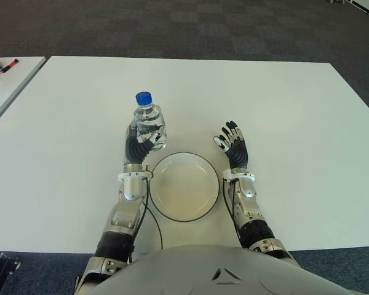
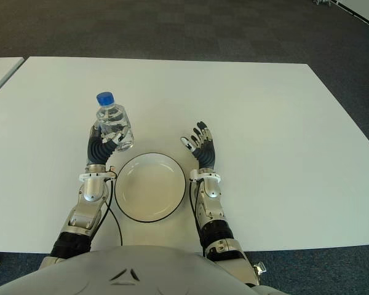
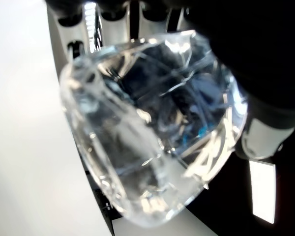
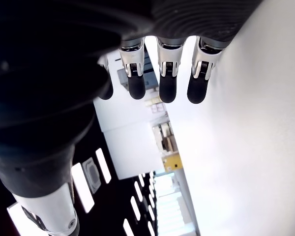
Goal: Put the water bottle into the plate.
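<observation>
While carrying: left hand (image 1: pixel 141 142) fingers grip water bottle (image 1: pixel 150 123), upright, centre-left, beside plate (image 1: pixel 184 185).
Right hand (image 1: pixel 234 143): fingers open, idle.

Water bottle doesn't touch table (image 1: pixel 283 110); left hand (image 1: pixel 141 142) holds it up.

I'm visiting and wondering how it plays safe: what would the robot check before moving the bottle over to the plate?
1. Left hand closed around the water bottle: ok, fingers wrap it.
2. Bottle upright, blue cap on: ok.
3. Plate empty: ok.
4. Right hand clear of the plate: ok, open, beside its right edge.
5. Grip firm enough: cannot tell.
6. Bottle lifted off the table: ok.
</observation>
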Controlling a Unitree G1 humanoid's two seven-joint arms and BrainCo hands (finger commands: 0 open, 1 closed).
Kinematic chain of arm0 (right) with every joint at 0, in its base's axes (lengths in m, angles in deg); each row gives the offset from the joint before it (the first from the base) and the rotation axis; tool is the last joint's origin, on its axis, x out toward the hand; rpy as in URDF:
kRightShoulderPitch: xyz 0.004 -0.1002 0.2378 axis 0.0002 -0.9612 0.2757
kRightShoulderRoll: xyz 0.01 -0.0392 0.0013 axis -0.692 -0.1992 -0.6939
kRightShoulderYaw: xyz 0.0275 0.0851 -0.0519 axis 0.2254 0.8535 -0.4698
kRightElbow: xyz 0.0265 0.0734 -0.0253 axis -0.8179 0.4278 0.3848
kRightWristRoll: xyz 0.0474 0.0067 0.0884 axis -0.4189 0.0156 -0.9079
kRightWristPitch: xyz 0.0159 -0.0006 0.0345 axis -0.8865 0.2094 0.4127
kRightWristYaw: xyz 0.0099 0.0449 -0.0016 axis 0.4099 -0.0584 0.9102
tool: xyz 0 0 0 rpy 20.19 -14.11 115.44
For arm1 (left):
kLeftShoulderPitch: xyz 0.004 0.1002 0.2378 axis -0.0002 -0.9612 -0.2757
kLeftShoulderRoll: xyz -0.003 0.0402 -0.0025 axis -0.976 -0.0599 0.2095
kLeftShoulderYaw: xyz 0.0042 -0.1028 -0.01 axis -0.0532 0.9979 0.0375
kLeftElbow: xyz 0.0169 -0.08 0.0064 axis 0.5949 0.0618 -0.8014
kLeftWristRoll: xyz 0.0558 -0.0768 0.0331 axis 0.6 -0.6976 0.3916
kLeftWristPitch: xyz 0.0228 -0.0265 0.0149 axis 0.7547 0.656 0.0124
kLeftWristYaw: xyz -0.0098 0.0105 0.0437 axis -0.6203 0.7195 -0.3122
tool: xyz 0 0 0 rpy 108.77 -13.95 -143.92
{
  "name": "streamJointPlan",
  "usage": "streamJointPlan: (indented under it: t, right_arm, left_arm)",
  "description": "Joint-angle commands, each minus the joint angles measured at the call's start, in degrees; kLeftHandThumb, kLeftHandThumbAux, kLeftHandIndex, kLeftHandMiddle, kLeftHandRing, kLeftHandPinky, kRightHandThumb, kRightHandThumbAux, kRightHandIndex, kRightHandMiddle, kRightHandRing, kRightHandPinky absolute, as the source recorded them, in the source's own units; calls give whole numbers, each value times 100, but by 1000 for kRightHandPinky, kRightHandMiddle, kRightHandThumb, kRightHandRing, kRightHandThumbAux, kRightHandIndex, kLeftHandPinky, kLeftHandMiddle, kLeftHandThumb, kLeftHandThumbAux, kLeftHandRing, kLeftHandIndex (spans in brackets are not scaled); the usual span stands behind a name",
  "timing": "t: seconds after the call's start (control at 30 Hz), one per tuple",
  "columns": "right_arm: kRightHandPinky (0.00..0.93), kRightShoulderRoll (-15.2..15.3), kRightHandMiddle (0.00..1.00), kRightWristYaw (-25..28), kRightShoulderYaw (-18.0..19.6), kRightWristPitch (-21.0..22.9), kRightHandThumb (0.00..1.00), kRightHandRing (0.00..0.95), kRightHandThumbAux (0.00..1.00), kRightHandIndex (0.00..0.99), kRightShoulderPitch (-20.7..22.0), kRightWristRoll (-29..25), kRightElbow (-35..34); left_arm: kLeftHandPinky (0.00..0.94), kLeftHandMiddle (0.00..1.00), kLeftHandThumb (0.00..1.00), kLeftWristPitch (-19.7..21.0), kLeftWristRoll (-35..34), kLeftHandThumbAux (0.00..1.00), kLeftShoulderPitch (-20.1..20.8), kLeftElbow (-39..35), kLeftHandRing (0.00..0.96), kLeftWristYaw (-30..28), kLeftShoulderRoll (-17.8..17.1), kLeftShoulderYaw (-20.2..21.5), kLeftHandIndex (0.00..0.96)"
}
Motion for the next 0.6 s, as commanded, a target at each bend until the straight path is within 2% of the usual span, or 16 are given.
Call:
streamJointPlan:
  t: [0.03,0.6]
  right_arm:
    - [149,-833,113,-80,55,281,65,104,808,101,-167,-79,316]
    - [145,-826,115,-54,53,284,69,104,808,104,-130,-64,374]
  left_arm:
    - [862,541,856,-222,97,665,-217,-316,875,7,64,-51,406]
    - [870,540,855,-635,704,666,-886,-897,872,279,243,-153,404]
